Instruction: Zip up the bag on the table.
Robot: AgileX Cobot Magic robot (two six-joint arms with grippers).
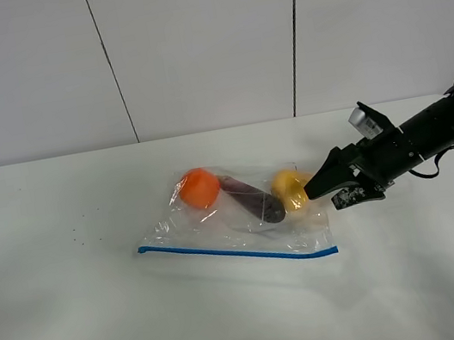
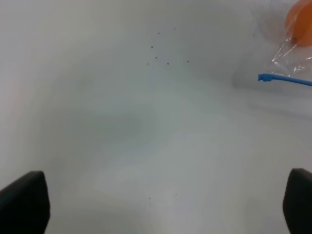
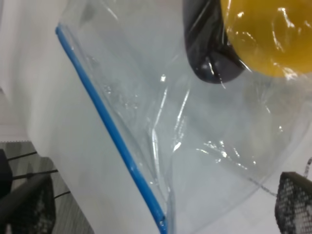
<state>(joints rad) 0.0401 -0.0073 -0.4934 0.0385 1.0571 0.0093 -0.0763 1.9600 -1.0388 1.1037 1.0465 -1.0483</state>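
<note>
i see the bag lying flat mid-table, its blue zipper strip along the near edge. my right gripper sits at the bag's right end by the yellow piece, jaws spread wide, gripping nothing. my left gripper is spread too, over bare table beside the strip's left tip.

Behind it all was a plain white panelled wall with thin dark seams. Some tiny dark specks sat off to the left.
</note>
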